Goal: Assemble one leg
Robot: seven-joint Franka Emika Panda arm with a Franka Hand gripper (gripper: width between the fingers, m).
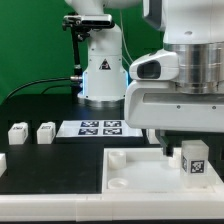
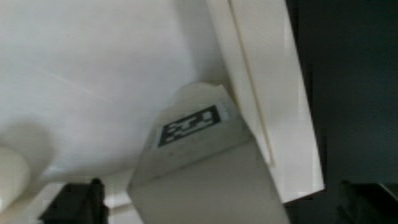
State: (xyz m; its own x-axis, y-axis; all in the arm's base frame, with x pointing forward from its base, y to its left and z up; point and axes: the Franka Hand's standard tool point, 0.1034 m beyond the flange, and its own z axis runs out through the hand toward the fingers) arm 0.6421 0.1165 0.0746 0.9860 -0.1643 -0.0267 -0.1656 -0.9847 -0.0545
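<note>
A white leg (image 1: 193, 160) with a black-and-white tag stands upright at the corner of the large white tray-like part (image 1: 135, 178), on the exterior view's right. My gripper (image 1: 186, 148) hangs right over it. In the wrist view the leg (image 2: 196, 170) with its tag fills the space between my fingers (image 2: 75, 202). A narrow gap shows on each side of it, so the jaws stand open around the leg and do not press on it. The tray's raised rim (image 2: 263, 90) runs beside the leg.
Two more white legs (image 1: 18, 132) (image 1: 46, 131) stand on the black table at the exterior view's left. The marker board (image 1: 100, 127) lies behind the tray. The robot base (image 1: 102, 75) rises at the back. Another white part (image 1: 2, 160) shows at the left edge.
</note>
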